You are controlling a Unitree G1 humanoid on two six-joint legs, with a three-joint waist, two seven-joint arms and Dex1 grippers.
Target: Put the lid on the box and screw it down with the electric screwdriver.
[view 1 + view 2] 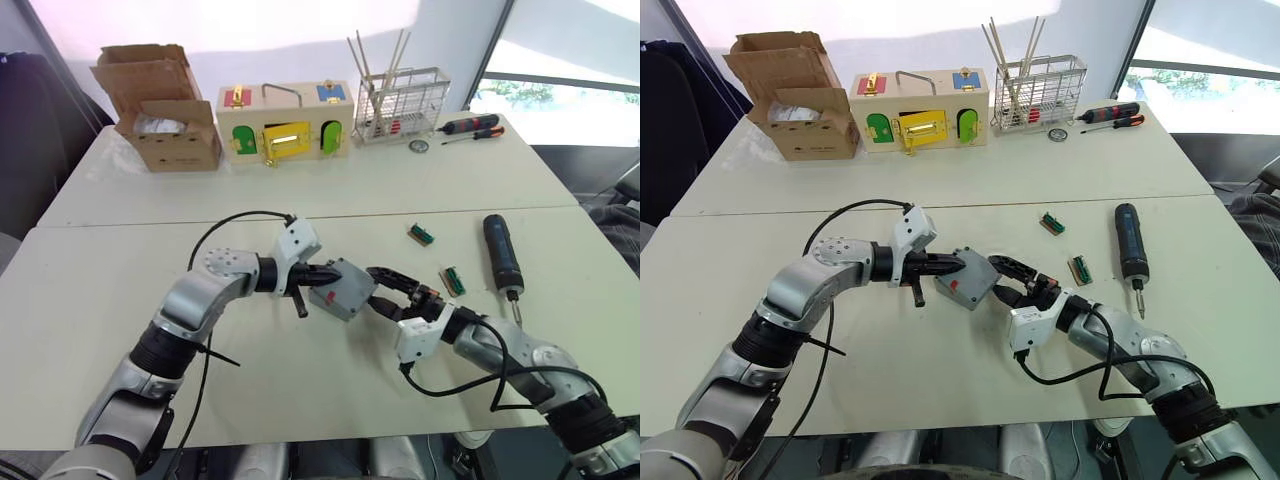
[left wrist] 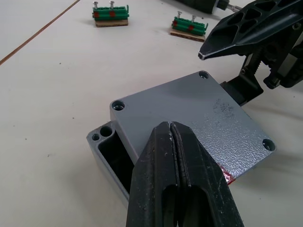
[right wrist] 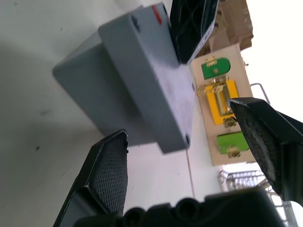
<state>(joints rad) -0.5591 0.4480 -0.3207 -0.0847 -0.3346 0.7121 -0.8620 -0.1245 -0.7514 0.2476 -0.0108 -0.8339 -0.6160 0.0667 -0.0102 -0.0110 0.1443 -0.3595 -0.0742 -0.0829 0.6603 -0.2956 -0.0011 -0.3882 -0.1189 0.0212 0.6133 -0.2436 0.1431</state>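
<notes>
My left gripper (image 2: 173,137) clenched, pressing the flat grey plastic lid (image 2: 199,118) askew on the deep grey plastic box (image 2: 106,158), my right gripper (image 3: 189,146) spread wide beside it, black-and-blue electric screwdriver (image 1: 502,252) lying apart on the white table (image 1: 300,210).

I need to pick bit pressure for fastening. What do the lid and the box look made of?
The lid looks like grey moulded plastic with a matte, finely pebbled top and moulded corner holes. The box beneath it looks like the same grey plastic, with smooth, dull walls. Painted cast metal cannot be ruled out.
</notes>
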